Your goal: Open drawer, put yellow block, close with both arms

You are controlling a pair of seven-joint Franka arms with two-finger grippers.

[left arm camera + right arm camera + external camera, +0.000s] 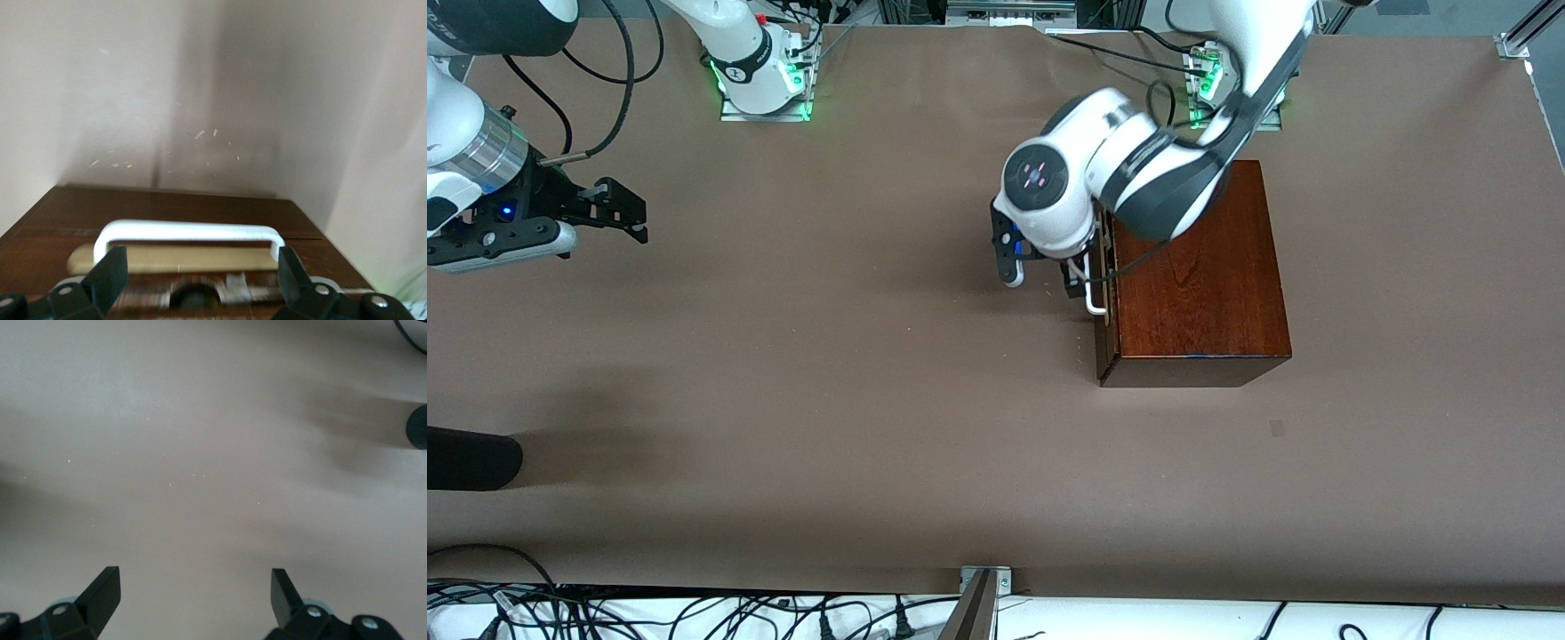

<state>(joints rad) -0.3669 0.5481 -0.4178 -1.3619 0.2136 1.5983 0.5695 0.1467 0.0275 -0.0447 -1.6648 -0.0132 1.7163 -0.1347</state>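
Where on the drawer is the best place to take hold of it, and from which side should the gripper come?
Grip the white U-shaped handle on the drawer front. It stands off the dark panel, so one finger can probably slip into the gap. Come from in front of the drawer, where the left gripper already is, fingers open and wider than the bar. The right gripper waits, open, over the table.
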